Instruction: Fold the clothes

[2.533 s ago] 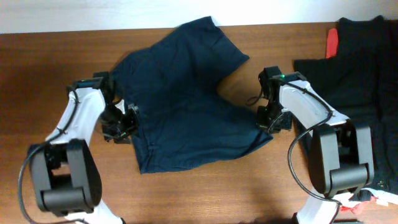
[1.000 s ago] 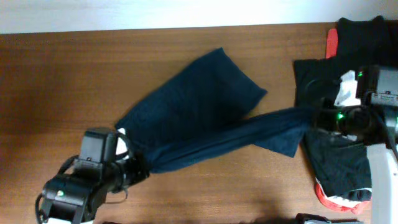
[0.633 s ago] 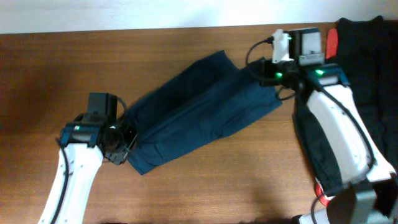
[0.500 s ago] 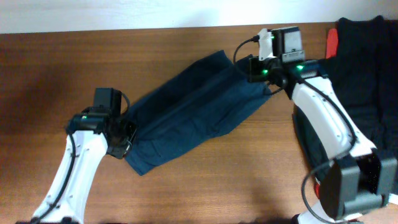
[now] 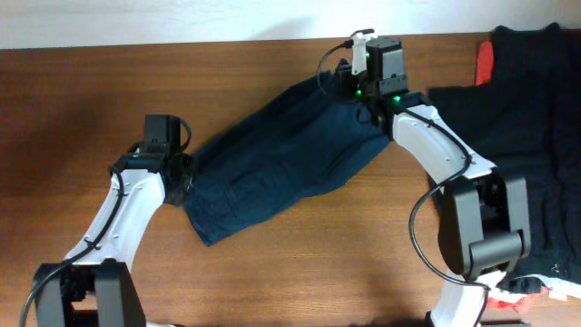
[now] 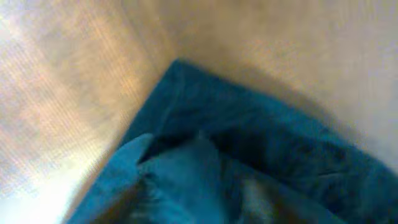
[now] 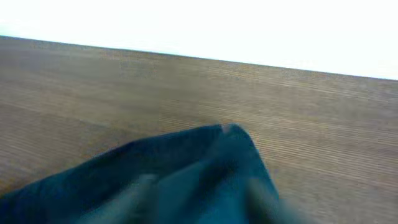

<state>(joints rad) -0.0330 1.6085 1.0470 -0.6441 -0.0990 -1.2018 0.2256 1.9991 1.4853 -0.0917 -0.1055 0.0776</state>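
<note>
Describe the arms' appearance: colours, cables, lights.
The left arm and right arm have white link shells with black joint housings. Black cables loop beside the links. Each wrist carries a black boxy block; green lights glow on the right one.

The overhead camera looks straight down from well above the table (image 5: 300,272). It is wide enough to hold the left arm (image 5: 123,213), the right arm (image 5: 436,145) and the whole shorts (image 5: 281,154). The table's far edge runs along 12 o'clock and the arm bases sit toward 6. The left wrist camera hangs very close over the cloth, blurred, with wood from 9 to 2 o'clock. The right wrist camera sits low, facing across the wood toward a bright band at 12, with cloth at 6. All three views share the shorts and the tabletop.
</note>
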